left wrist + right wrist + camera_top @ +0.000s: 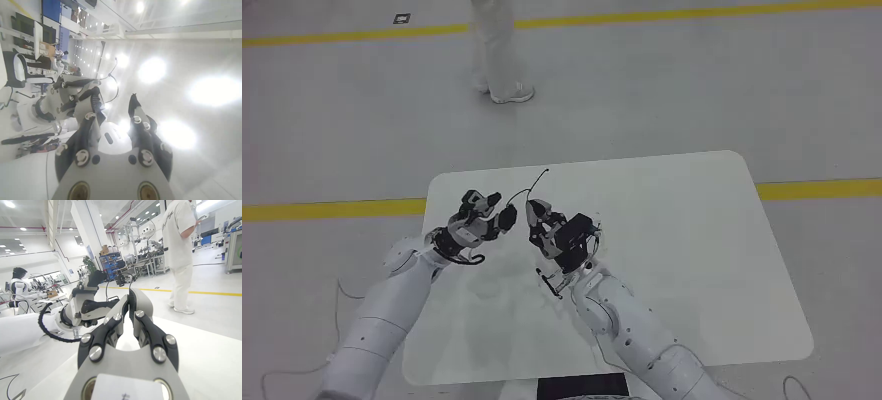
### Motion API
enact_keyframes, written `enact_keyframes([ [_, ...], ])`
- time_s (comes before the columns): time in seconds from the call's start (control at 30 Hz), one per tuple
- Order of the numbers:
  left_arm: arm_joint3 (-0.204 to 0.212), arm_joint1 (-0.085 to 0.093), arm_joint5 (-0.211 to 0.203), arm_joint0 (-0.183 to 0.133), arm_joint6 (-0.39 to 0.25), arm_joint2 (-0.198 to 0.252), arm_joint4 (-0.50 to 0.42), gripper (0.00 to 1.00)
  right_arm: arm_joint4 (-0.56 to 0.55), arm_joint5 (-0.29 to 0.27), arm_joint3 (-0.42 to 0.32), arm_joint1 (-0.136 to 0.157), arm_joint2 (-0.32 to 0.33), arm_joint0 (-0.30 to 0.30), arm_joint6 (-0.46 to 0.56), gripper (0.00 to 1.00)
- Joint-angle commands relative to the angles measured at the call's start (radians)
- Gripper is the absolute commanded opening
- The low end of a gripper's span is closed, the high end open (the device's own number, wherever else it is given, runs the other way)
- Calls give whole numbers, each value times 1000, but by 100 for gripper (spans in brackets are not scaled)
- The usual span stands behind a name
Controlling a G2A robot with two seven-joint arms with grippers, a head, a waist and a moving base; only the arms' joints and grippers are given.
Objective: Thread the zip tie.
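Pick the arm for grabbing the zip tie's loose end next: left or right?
Left. The left end effector is open and empty, and the zip tie curves down right next to it. The right end effector is shut on the zip tie, so it should probably just hold it steady.

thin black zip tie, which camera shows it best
The left wrist view: the thin black zip tie stands out as a dark curved loop against the bright ceiling. The top view gives a small faint arc. The right wrist view shows a fine strand rising from the shut right gripper, lost against background clutter.
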Motion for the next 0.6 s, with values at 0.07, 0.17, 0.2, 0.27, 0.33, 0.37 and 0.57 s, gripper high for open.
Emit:
enact_keyframes([
  [0.07, 3, -1, -13, 2, 0, -7, -5, 29, 0, 1, 1, 1, 2, -1, 0, 0],
  [0.17, 6, -2, -23, 4, 1, -12, -6, 31, 2, 3, 2, 2, 4, -3, -2, 0],
  [0.2, 6, -2, -27, 5, 2, -15, -6, 31, 3, 4, 2, 2, 5, -3, -2, 0],
  [0.27, 7, -2, -33, 6, 5, -18, -6, 32, 4, 6, 2, 2, 6, -4, -2, 0],
  [0.33, 7, -3, -39, 9, 8, -22, -8, 32, 4, 9, 3, 2, 6, -4, -2, 0],
  [0.37, 6, -3, -42, 10, 8, -23, -9, 32, 4, 9, 3, 2, 6, -4, -2, 0],
  [0.57, -2, -6, -60, 18, 4, -32, -24, 31, 0, 14, 3, 3, 5, -5, 2, 0],
])
